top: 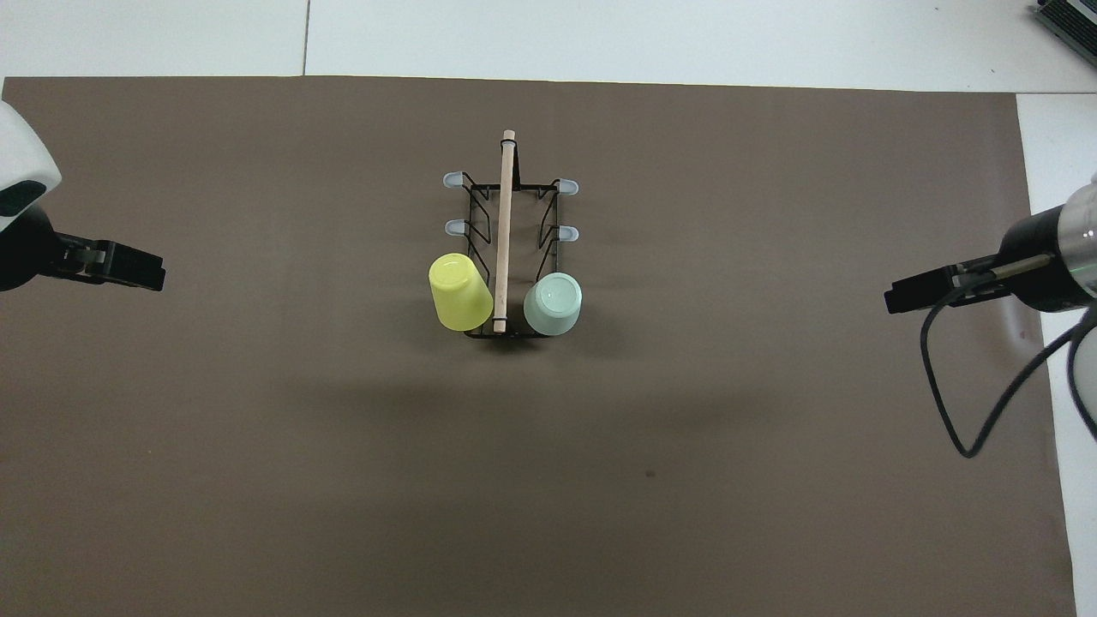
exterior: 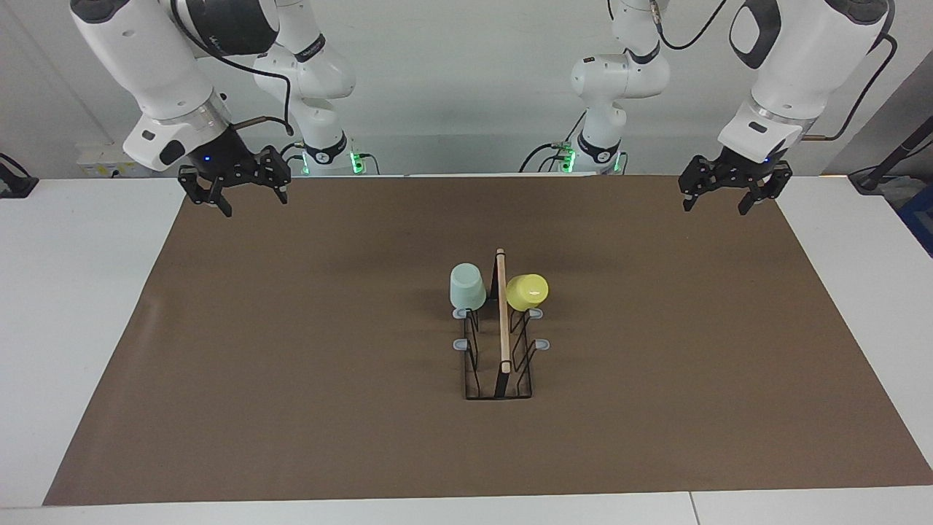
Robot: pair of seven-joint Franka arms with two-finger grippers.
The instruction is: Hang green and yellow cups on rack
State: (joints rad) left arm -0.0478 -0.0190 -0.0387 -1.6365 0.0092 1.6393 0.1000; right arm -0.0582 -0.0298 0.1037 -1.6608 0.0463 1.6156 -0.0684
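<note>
The black wire rack (exterior: 503, 343) with its wooden rod stands mid-table, also in the overhead view (top: 506, 206). The mint green cup (exterior: 466, 286) hangs upside down on the prong nearest the robots on the right arm's side, also seen from overhead (top: 554, 303). The yellow cup (exterior: 527, 291) hangs tilted on the matching prong on the left arm's side, also seen from overhead (top: 460, 291). My left gripper (exterior: 716, 208) is open and empty, raised over the mat's side. My right gripper (exterior: 255, 205) is open and empty over the other side. Both wait apart from the rack.
A brown mat (exterior: 291, 364) covers the white table (exterior: 73, 292). Several grey-tipped prongs (exterior: 461, 344) on the rack's part farther from the robots are bare. A black cable (top: 968, 403) hangs from the right arm.
</note>
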